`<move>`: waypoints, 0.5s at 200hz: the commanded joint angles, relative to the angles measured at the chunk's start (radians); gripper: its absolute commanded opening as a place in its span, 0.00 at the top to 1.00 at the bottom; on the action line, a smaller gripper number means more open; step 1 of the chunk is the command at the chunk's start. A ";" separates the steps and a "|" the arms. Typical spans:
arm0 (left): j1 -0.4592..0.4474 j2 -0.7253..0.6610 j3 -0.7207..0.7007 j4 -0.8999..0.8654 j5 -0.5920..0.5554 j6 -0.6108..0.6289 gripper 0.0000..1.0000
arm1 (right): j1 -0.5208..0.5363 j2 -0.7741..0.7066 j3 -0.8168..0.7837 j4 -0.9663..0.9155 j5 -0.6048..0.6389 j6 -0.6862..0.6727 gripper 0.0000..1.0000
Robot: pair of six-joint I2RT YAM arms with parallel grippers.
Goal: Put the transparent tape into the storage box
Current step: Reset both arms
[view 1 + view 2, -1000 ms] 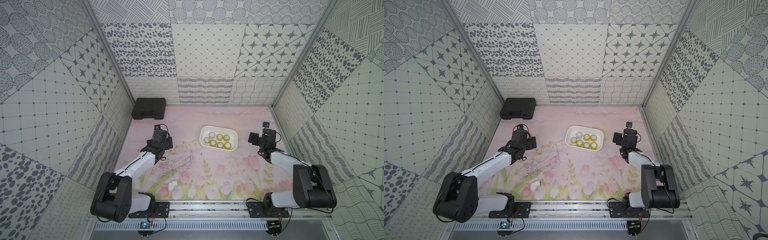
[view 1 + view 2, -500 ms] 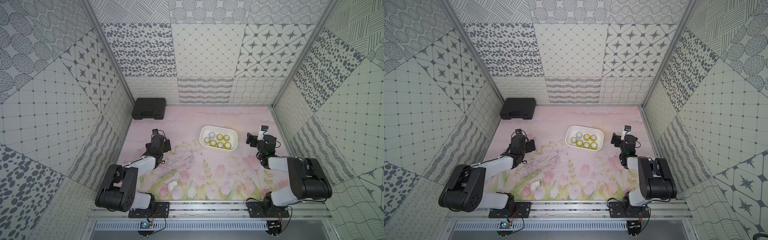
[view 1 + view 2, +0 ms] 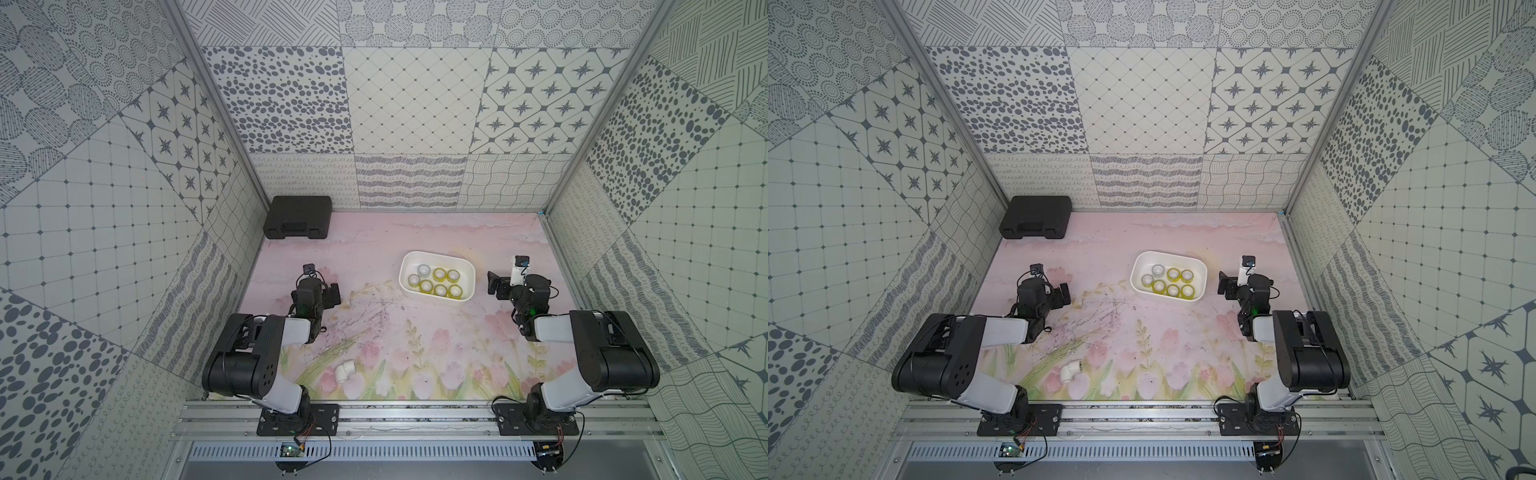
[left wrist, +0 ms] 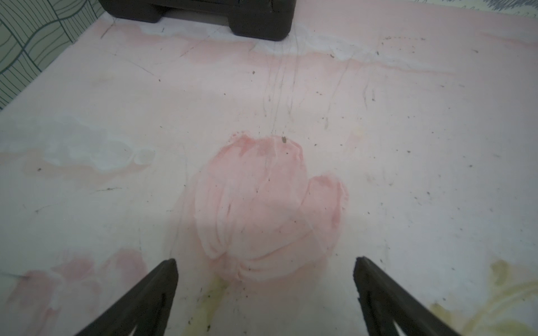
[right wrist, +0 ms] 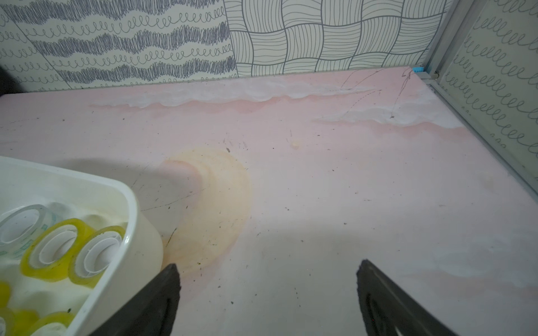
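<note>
White storage box, both top views: the storage box (image 3: 459, 264) sits on the pink flowered counter (image 3: 399, 332), at about 1 o'clock from the counter's middle.
Transparent tape, both top views: the transparent tape (image 3: 439, 274), seven rolls, lies inside the storage box in two rows, three behind and four in front. Most rolls are yellowish. The two at the box's 9 o'clock end look greyish.
Black case, both top views: the black case (image 3: 297, 217) lies at 10 o'clock, in the counter's far corner.
Pipe elbow, both top views: the white pipe elbow (image 3: 345, 371) lies at 7 o'clock, well apart from the box.
Arms, both top views: the left arm (image 3: 266, 345) carries the left jaws at 9 o'clock. The right arm (image 3: 598, 357) carries the right jaws at 3 o'clock, near the box's end and clear of it.
Left jaws, left wrist view: spread apart with nothing between them, over a printed tulip (image 4: 262, 209). The black case (image 4: 203, 11) lies ahead.
Right jaws, right wrist view: spread apart and empty over bare counter. One fingertip (image 5: 166, 279) is just beside a corner of the storage box (image 5: 131, 203), where yellow rolls and one clear roll show inside.
</note>
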 commanded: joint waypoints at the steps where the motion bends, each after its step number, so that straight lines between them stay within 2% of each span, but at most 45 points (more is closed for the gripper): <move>1: 0.003 0.022 -0.021 0.233 0.093 0.059 0.01 | 0.000 0.000 0.015 0.047 -0.022 -0.014 0.04; 9: 0.004 0.008 -0.007 0.181 0.105 0.052 0.01 | 0.000 0.000 0.016 0.047 -0.021 -0.014 0.03; 20: 0.004 0.023 -0.015 0.225 0.103 0.065 0.01 | 0.000 0.000 0.017 0.045 -0.021 -0.014 0.04; 30: 0.003 0.011 -0.005 0.180 0.102 0.054 0.01 | 0.001 0.001 0.016 0.046 -0.020 -0.017 0.03; 100: -0.006 0.018 -0.006 0.198 0.086 0.063 0.01 | 0.010 0.000 0.019 0.037 0.002 -0.019 0.03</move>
